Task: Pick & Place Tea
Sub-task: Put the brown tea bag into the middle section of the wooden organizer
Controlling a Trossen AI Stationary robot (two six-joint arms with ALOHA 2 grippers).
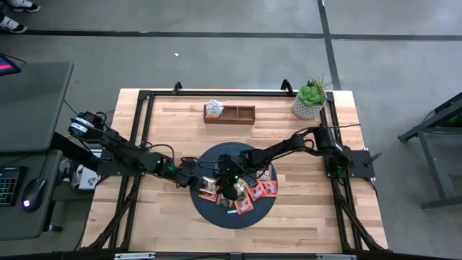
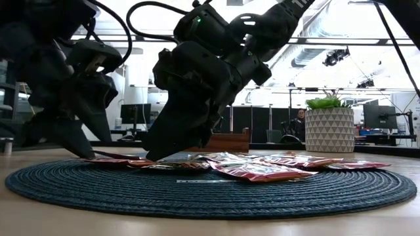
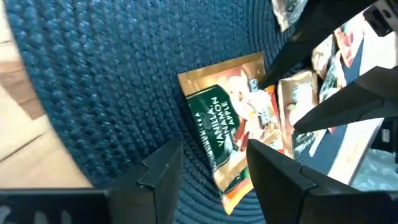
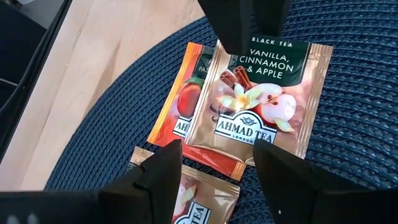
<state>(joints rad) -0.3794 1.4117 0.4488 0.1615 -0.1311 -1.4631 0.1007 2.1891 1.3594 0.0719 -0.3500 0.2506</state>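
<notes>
Nearest the lens, a brown-green sachet (image 4: 258,99) printed "Vanilla, Cinnamon & Apple" lies flat on the dark round mat (image 1: 236,215), overlapping an orange sachet (image 4: 186,102) beside it, with a third sachet partly showing at the edge of the right wrist view. These belong to the tea (image 1: 245,191), a loose spread of small flat sachets in red, orange and brown-green scattered across the middle of the mat, some overlapping; in the low view they lie flat in a thin layer on the woven surface. The right claw (image 4: 217,165) hovers directly over the brown-green sachet with its two dark fingers spread apart and nothing between them. The left claw (image 3: 208,171) comes in from the opposite side of the mat, low over the same brown-green sachet, its fingers likewise parted and released, holding nothing. In the high view both arms meet over the mat's centre, the left reaching from the left edge of the tabletop (image 1: 173,220) and the right from the right edge. Farther back on the tabletop stands a wooden tray (image 1: 237,113) with a crumpled white item in its left compartment, and a potted green plant (image 1: 310,99) sits at the far right corner.
</notes>
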